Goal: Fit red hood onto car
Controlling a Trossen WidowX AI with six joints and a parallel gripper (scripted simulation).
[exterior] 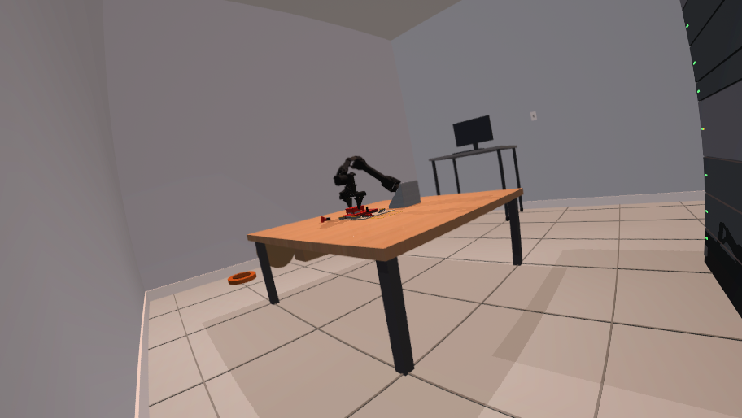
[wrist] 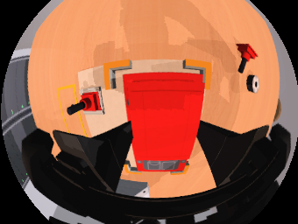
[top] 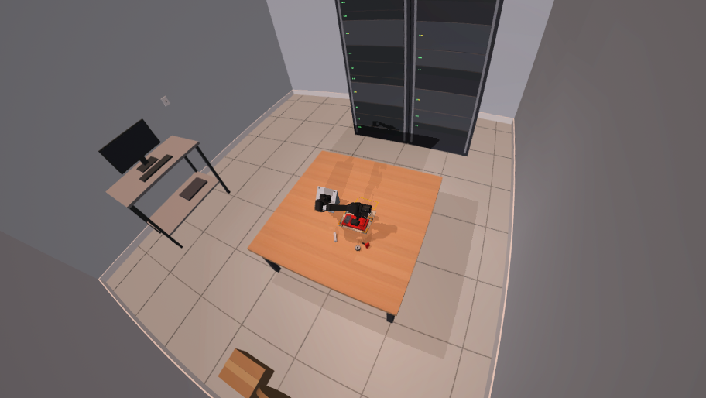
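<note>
You won't find any readable writing here. Your fingers are clamped on the red hood (wrist: 164,119), one dark pad on each long side. The hood, a smooth flat-roofed shell, sits over the jig (wrist: 197,66) with its orange corner brackets on the wood-grain counter (top: 306,257).

The hood (wrist: 163,116), a red shell with a flat roof, sits level and centred in the wrist view, clamped between the gripper (wrist: 166,150) fingers, directly over the jig (wrist: 195,66) whose orange corner brackets show at 11, 1 and 7 o'clock around it.
</note>
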